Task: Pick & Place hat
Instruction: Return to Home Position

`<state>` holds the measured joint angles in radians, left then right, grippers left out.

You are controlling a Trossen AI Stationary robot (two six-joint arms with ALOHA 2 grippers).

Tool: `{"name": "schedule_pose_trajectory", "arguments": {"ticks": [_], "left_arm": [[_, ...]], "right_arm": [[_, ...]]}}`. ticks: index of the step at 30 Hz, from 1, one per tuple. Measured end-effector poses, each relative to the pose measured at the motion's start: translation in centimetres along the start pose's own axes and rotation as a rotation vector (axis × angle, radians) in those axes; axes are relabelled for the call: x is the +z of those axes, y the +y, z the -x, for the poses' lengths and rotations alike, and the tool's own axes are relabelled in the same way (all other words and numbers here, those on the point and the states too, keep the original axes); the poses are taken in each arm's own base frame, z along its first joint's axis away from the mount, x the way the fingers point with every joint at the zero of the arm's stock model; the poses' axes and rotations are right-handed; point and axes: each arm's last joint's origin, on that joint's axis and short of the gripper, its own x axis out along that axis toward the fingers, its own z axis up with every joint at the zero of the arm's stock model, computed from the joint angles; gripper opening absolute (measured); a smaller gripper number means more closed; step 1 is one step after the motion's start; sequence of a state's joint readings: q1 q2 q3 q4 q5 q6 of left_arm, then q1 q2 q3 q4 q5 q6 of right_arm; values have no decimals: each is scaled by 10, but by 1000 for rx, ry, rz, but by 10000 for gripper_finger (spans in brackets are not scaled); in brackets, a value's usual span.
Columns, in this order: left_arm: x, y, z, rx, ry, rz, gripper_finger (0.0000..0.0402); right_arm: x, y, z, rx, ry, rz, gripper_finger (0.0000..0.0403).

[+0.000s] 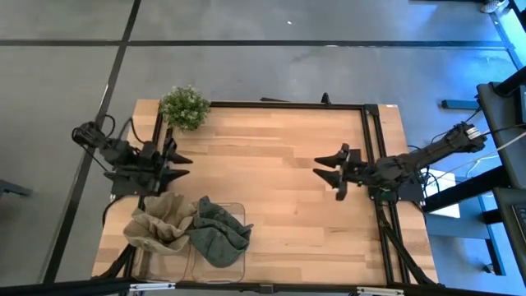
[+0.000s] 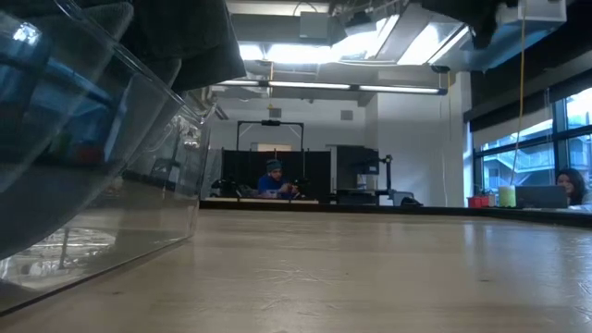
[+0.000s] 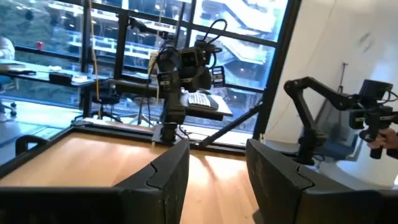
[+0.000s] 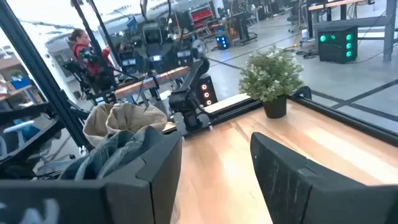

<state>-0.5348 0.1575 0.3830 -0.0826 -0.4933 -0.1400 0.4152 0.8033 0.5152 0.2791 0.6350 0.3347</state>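
Note:
Two soft hats lie at the table's near left. The tan hat (image 1: 158, 224) rests in a clear plastic bin (image 1: 238, 207). The dark green hat (image 1: 219, 233) drapes in a second bin, also showing in the right wrist view (image 4: 118, 155) beside the tan hat (image 4: 124, 119). My left gripper (image 1: 182, 164) hovers open just beyond the tan hat, at the left edge. My right gripper (image 1: 327, 173) hovers open over the table's right half. Both wrist views show open fingers with nothing between them.
A small potted plant (image 1: 185, 107) stands at the far left corner. A clear bin's wall (image 2: 83, 166) fills the left of the low view. Bare wood stretches between the two grippers across the table's middle. People sit in the room beyond.

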Motion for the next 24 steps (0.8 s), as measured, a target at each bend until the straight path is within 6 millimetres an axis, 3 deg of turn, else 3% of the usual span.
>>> {"name": "schedule_pose_trajectory", "arguments": {"ticks": [12, 19, 24], "left_arm": [[-50, 11, -8, 21, -14, 23, 155], [-70, 20, -12, 53, -8, 30, 155], [-79, 26, -12, 82, 1, 29, 155]], "right_arm": [[-28, -46, 47, 32, -101, -36, 194], [-27, -59, 64, 88, -192, -38, 194], [-39, -65, 68, 89, -199, -20, 194]]}}
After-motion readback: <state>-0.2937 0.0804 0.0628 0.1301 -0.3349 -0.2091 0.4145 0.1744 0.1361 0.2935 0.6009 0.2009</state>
